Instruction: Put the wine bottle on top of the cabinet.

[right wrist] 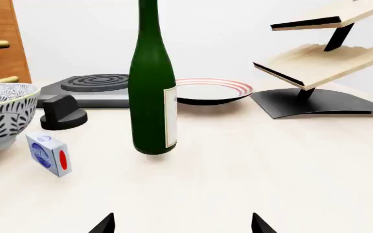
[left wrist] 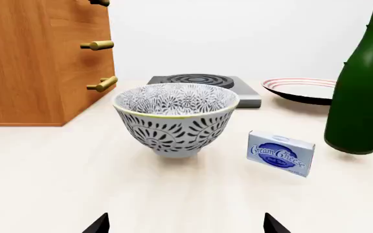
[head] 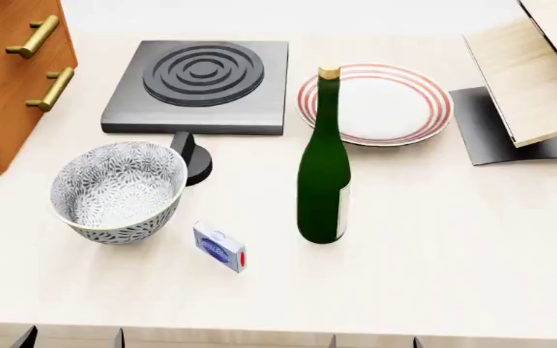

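The wine bottle (head: 323,181), dark green with a tan cork and a pale label, stands upright near the middle of the pale table. It also shows in both wrist views as the bottle (left wrist: 361,97) and the bottle (right wrist: 151,97). The orange-brown cabinet (head: 3,87) with brass bar handles stands at the far left; the left wrist view shows the cabinet (left wrist: 31,58) close by. My left gripper (left wrist: 186,225) is open over bare table short of the bowl. My right gripper (right wrist: 182,224) is open too, empty, a good way short of the bottle.
A patterned bowl (head: 119,190) sits left of the bottle, with a small cream cheese box (head: 220,246) between them. Behind are a black hotplate (head: 201,76) with a knob (head: 194,156) and a red-rimmed plate (head: 376,101). A pale slatted rack (head: 539,72) stands at the right.
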